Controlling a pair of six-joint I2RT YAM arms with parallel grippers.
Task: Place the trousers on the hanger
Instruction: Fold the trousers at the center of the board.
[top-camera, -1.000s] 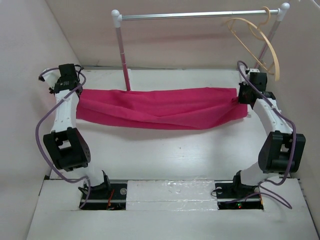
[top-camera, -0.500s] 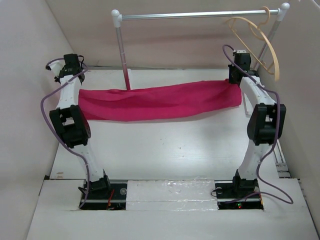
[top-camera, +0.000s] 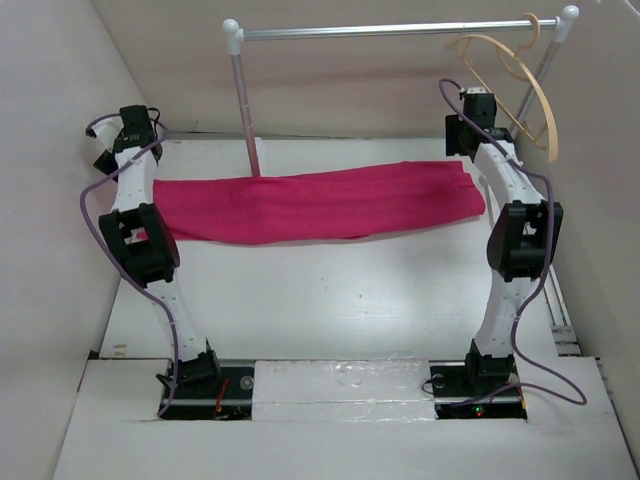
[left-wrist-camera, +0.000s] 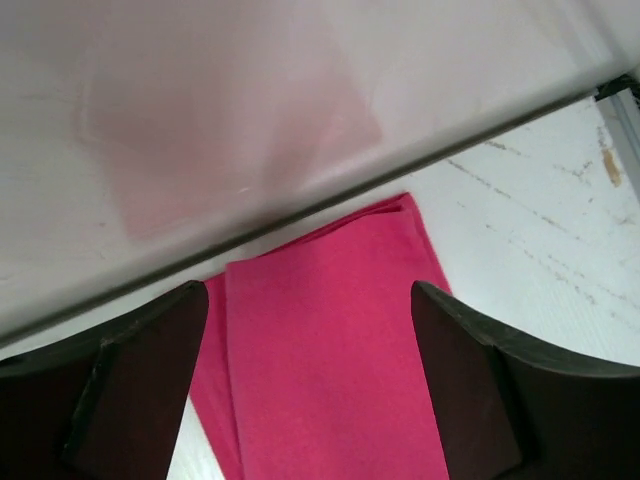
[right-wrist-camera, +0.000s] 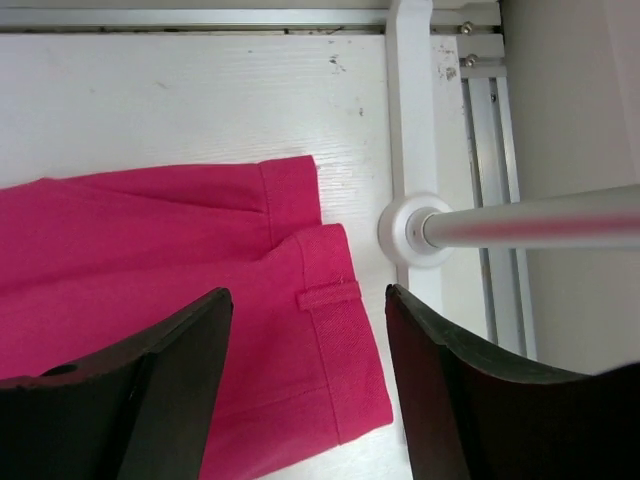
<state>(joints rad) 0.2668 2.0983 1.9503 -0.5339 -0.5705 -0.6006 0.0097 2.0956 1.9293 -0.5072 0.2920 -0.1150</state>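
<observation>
The left arm (top-camera: 133, 190) and the right arm (top-camera: 505, 180) are wearing white shells over their long links, with chunky black housings bulging at the joints. A purple cable (top-camera: 83, 212) is looping loosely along each arm. The bases (top-camera: 200, 378) are showing black. The left claw (left-wrist-camera: 310, 400) and the right claw (right-wrist-camera: 305, 390) are showing broad, dark, matte fingers (right-wrist-camera: 150, 400).

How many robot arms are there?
2. The left arm reaches to the left end of the pink trousers; the right arm reaches to their right end. No more seem hidden.
</observation>
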